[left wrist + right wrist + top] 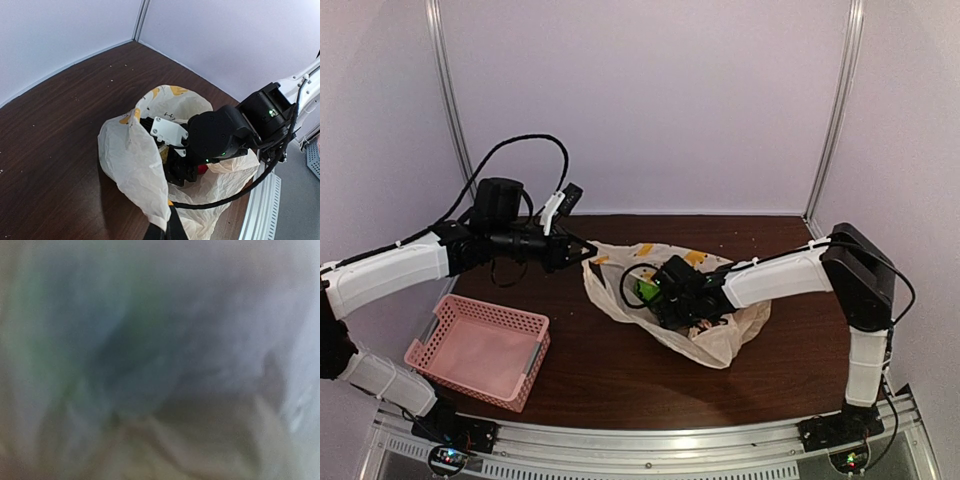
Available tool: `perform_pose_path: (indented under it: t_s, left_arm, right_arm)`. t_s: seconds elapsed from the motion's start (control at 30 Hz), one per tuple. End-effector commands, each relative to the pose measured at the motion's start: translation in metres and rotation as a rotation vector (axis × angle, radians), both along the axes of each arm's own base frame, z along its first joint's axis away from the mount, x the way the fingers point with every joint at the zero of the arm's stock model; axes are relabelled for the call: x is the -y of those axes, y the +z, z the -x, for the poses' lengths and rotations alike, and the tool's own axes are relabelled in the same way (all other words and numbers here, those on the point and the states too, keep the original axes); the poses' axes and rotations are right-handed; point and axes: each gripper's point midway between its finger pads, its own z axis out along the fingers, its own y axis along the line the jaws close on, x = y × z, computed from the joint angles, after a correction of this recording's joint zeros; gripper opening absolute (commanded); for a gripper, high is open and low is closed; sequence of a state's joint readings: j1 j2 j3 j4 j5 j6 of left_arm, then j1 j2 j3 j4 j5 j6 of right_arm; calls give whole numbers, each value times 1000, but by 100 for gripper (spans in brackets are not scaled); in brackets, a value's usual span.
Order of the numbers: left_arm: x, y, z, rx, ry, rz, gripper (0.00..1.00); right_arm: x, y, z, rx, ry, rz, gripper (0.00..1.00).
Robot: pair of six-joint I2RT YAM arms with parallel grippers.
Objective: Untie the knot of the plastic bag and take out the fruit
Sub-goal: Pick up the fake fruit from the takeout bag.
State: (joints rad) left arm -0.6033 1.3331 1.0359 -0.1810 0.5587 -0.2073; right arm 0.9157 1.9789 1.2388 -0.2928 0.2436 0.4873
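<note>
Plastic bag stretches left-right; left tool clamps rim; right tool: cannot tell.

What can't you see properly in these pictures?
Right wrist view: all blur.
Left wrist view: the right pincer reaches into the plastic bag; its own black body hides whether it is open or gripping.
Same view: the fruit is mostly hidden under it; only some red shows.
Left pincer: mostly cut off by the bottom edge.

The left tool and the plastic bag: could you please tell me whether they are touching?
Touching. The left wrist view shows the left tool pinching a raised fold of the plastic bag at the bottom edge.
</note>
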Motion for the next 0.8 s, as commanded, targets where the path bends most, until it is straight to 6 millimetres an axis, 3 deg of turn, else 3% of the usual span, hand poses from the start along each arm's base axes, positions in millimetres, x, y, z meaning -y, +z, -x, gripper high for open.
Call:
perform_pose_path:
  t_s: [0.0, 0.37, 0.77]
  left_arm:
    - [4, 4, -2, 32, -16, 15, 0]
    - [1, -2, -8, 26, 27, -10, 0]
    - [-5, -4, -15, 37, 75, -40, 0]
  right_arm:
    - [-8, 24, -1, 27, 42, -59, 66]
    - [-33, 115, 32, 107, 269, -301, 64]
    - [-57, 223, 96, 187, 566, -726, 64]
